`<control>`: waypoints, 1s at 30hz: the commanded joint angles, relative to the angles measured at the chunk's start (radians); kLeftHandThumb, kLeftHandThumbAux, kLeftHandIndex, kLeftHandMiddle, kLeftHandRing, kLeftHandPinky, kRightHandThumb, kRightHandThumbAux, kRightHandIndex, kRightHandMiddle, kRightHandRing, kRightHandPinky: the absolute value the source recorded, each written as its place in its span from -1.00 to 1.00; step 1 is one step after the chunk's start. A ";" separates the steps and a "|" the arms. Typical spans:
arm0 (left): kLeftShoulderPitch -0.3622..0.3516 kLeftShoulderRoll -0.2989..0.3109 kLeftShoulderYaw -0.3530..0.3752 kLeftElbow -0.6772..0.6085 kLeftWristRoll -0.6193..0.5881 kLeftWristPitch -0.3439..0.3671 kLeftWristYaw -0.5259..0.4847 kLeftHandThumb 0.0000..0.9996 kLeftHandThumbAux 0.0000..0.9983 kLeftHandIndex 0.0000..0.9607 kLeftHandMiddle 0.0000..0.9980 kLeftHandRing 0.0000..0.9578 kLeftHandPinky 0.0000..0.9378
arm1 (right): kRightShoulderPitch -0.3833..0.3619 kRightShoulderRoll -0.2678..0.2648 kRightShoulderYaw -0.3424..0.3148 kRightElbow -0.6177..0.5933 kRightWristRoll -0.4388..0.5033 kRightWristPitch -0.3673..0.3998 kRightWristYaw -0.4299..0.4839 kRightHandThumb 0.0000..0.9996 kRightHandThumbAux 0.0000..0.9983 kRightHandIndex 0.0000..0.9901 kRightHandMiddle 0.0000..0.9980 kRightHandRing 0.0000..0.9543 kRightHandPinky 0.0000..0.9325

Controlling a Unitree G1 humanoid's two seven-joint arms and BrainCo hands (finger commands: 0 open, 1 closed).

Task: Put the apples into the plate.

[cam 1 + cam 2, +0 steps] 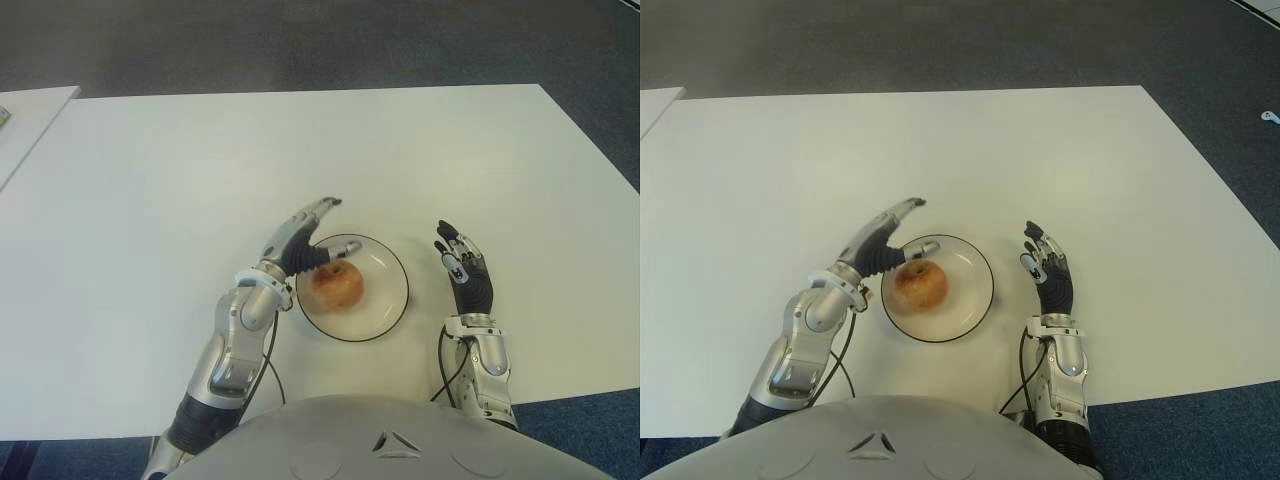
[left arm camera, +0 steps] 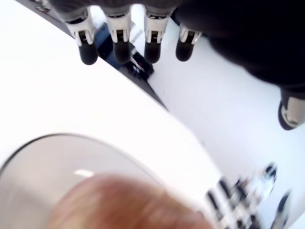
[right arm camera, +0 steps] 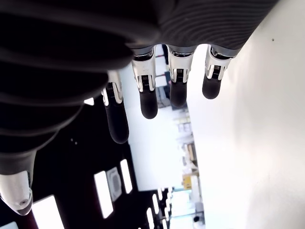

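One reddish-yellow apple [image 1: 336, 284] lies in the left half of a round white plate [image 1: 385, 290] with a dark rim, near the table's front edge. My left hand [image 1: 312, 238] hovers just above and behind the apple with its fingers stretched out and the thumb [image 1: 343, 249] over the fruit, holding nothing. In the left wrist view the apple [image 2: 124, 206] shows blurred below the straight fingers [image 2: 121, 45]. My right hand [image 1: 462, 262] shows to the right of the plate, fingers extended and nothing in them.
The white table [image 1: 180, 190] stretches wide behind and to both sides. A second white surface [image 1: 25, 115] shows at the far left. Dark carpet [image 1: 330, 40] lies beyond the table's far edge.
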 commanded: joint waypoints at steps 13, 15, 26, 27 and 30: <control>0.202 -0.136 0.084 0.053 -0.271 -0.131 0.277 -0.95 -0.20 -0.92 -0.96 -0.97 -0.94 | 0.011 0.022 0.013 0.067 -0.001 0.028 -0.001 -0.45 0.08 -0.33 -0.67 -0.86 -0.90; 0.227 -0.142 0.086 0.078 -0.296 -0.176 0.315 -0.94 -0.19 -0.93 -0.97 -0.99 -0.97 | 0.006 0.020 0.014 0.065 0.006 0.036 0.005 -0.44 0.07 -0.33 -0.68 -0.87 -0.90; 0.271 -0.123 0.116 0.222 -0.411 -0.357 0.404 -0.95 -0.22 -0.95 -1.00 -1.00 -1.00 | -0.005 0.009 0.013 0.056 0.021 0.055 0.036 -0.53 0.06 -0.37 -0.72 -0.88 -0.92; 0.277 -0.126 0.117 0.241 -0.418 -0.376 0.413 -0.95 -0.22 -0.95 -1.00 -1.00 -1.00 | -0.004 0.008 0.014 0.053 0.018 0.056 0.037 -0.54 0.06 -0.38 -0.73 -0.88 -0.92; 0.288 -0.140 0.109 0.269 -0.433 -0.406 0.431 -0.98 -0.19 -0.95 -1.00 -1.00 -1.00 | -0.002 0.005 0.013 0.043 0.016 0.063 0.038 -0.54 0.08 -0.38 -0.73 -0.88 -0.90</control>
